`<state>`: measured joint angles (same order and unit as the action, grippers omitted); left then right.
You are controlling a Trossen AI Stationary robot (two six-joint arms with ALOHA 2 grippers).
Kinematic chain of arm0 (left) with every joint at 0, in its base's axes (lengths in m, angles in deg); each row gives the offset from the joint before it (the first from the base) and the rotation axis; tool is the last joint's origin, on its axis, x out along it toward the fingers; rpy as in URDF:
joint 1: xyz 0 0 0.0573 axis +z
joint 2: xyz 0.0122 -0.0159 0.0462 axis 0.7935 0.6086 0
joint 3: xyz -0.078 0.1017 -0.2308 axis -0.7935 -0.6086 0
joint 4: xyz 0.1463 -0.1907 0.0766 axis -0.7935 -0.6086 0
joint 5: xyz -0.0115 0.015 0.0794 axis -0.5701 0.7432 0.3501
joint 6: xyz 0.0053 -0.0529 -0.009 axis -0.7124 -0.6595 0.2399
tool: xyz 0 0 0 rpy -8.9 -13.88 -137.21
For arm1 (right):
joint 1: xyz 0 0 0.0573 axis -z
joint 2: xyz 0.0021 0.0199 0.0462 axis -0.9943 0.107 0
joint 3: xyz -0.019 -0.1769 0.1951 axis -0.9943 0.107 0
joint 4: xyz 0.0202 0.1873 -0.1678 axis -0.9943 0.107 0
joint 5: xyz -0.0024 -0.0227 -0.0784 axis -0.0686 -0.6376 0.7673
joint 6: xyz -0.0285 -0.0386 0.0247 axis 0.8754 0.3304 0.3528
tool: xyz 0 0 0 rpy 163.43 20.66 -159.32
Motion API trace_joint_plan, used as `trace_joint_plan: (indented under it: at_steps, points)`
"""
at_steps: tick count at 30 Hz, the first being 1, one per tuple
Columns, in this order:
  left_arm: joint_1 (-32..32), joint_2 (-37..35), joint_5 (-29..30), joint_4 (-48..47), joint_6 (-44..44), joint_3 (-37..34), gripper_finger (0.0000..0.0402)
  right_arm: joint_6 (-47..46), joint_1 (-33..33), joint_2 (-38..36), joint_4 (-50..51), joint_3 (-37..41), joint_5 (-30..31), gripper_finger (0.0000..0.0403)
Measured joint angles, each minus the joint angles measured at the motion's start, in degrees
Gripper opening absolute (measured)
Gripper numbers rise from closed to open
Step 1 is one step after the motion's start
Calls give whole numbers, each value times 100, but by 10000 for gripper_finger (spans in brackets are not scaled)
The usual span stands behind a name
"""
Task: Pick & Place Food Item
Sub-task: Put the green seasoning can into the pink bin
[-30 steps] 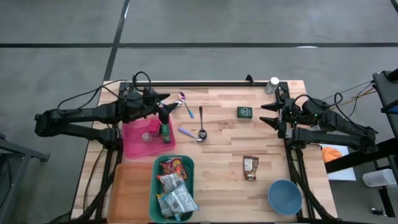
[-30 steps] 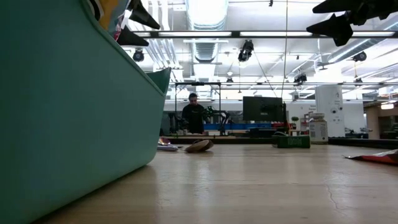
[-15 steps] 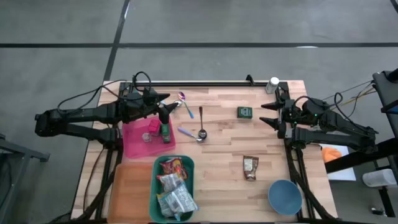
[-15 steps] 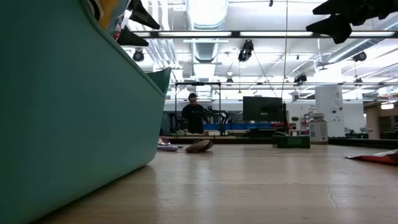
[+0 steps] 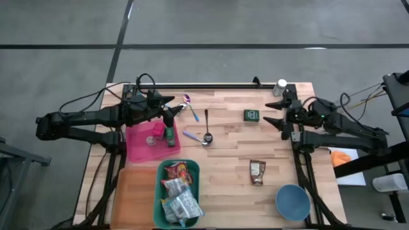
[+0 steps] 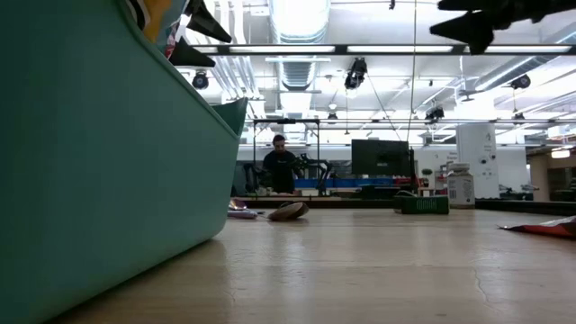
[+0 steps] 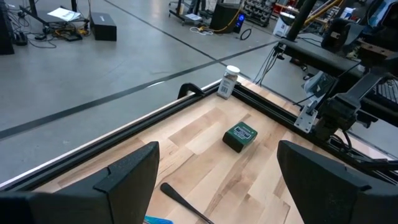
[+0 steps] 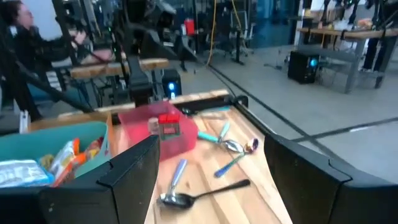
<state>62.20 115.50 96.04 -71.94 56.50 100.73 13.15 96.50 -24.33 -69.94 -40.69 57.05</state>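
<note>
**Two robot arms poised over a wooden table of food packets and utensils**

Seen from overhead, a light wooden table (image 5: 223, 137) carries a spread of small things, with one dark arm at each side. At the far left, the left gripper (image 5: 171, 105) hangs above the back corner of a pink bin (image 5: 137, 144), its fingers spread wide and holding nothing. Inside that bin stand a small green bottle, a small red container (image 5: 170, 135) and a pale cup (image 5: 151, 140). In front of the pink bin lies an orange tray (image 5: 131, 195), and just beside it sits a teal bin (image 5: 166, 172) holding several snack packets (image 5: 177, 191). Right of the pink bin lie a purple spoon (image 5: 187, 99), a blue spoon (image 5: 190, 135) and a dark-handled metal spoon (image 5: 207, 128), close together. Further right, a small green box (image 5: 251, 115) rests near the back of the table. Nearer the front lies the food item, a brown snack packet (image 5: 257, 172), flat on the wood and well apart from both grippers. A blue bowl (image 5: 293, 201) sits at the front right corner. A white bottle (image 5: 280, 87) stands at the back right edge. Near it, the right gripper (image 5: 271, 113) hovers over the right side of the table, fingers wide apart and empty. In the low view, a person (image 6: 280, 168) stands in the room far behind.
</note>
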Motion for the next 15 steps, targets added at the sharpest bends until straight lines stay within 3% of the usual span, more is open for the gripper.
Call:
trace_joint_plan:
  at_steps: [7,11,15]
  points:
    - [0,0,2,-6,0,0,329,264,21,1268,500,-777,444,286]
    - [0,0,0,-50,0,2,329,88,36,2051,1810,-1666,927,286]
    - [0,0,0,-147,0,2,329,-430,182,2923,3370,-2697,1002,286]
